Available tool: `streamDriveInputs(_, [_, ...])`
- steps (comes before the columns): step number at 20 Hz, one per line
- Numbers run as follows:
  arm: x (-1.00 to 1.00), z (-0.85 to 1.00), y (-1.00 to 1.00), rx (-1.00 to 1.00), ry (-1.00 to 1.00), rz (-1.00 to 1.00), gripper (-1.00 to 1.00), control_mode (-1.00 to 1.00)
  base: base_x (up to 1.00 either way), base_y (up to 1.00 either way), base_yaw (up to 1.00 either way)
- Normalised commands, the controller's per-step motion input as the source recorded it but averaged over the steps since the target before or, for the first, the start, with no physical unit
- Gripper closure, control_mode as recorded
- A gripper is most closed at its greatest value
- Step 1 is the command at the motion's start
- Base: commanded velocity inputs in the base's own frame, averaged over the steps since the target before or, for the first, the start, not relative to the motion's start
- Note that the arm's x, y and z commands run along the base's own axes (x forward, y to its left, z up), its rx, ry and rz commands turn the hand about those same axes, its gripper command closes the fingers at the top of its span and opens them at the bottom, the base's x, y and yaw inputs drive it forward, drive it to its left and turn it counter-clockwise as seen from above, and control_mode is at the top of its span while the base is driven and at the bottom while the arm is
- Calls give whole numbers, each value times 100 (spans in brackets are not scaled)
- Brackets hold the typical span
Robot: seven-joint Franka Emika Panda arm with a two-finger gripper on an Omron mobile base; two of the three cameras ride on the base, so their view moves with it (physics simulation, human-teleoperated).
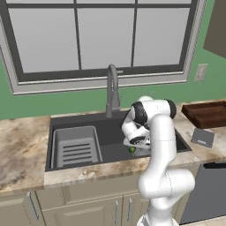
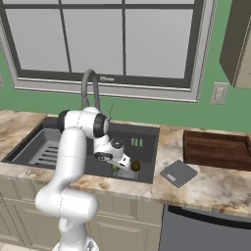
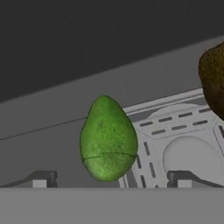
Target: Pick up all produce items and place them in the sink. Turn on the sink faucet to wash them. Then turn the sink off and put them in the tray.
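A: Green produce item (image 3: 108,139) lies in the sink (image 1: 84,121), dead centre between our fingertips (image 3: 39,180), overlapping the drain grate (image 3: 175,131) at its left edge.

B: Gripper (image 3: 111,183)?

A: Jaws wide, nothing held. Brown produce item (image 3: 214,81) sits at two o'clock, apart from the green.

B: So we drop straight, close across the narrow middle, avoid nudging the brown. Tray (image 2: 215,149) waits on the counter, three o'clock of the basin.

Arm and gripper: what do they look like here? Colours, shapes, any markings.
The arm is glossy white with rounded tubular links and dark bands at the joints. The gripper has two small dark finger tips with pale square pads. No cables or markings are visible.
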Motion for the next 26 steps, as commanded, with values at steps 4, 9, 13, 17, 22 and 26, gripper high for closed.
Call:
streamDriveInputs(4, [28, -18, 0, 0, 2, 0, -100, -100, 0, 0, 0])
streamDriveInputs(9, [16, -27, 1, 0, 4, 0, -100, -100, 0, 0, 0])
streamDriveInputs(13, [19, -27, 0, 0, 4, 0, -100, -100, 0, 0, 0])
streamDriveInputs(17, [23, -23, 6, 0, 4, 0, 100, -100, 0, 0, 0])
streamDriveInputs(22, [4, -5, 4, 0, 1, 0, 100, -100, 0, 0, 0])
streamDriveInputs(26, [-11, 10, 0, 0, -2, 0, 100, -100, 0, 0, 0])
